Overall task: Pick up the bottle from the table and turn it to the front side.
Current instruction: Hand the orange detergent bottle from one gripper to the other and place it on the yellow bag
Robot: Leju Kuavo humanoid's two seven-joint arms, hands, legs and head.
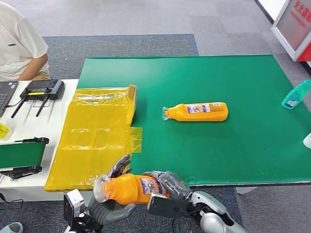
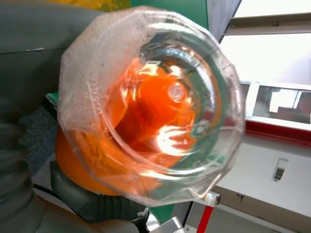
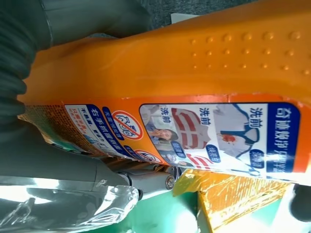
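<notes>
One of two robot hands held one orange bottle [image 1: 132, 188], lifted clear of the green table [image 1: 256, 145] and lying on its side just in front of the robot's body. The table, the largest thing in the scene, stretched away beyond both hands. On it, further out from the hands, lay a second orange bottle [image 1: 198, 111], also on its side, and a teal bottle [image 1: 296, 94] sat far off to the right. A flat box wrapped in yellow tape lay beyond the left hand, at the table's edge.

The right hand [image 1: 172, 187] was wrapped around the base end of the held bottle, gripping it. The left hand [image 1: 113, 206] was open at the neck end, fingers [image 1: 121, 167] reaching up behind it, near the clear cap [image 1: 102, 188].

The right wrist view showed a printed label [image 3: 205, 133] on one side of the bottle and raised dots [image 3: 256, 51] on the adjoining face.

By my judgement, the pick-up was done. The turn looked to be under way, with only the right hand gripping the bottle; whether the front side already faced forward could not be told.
</notes>
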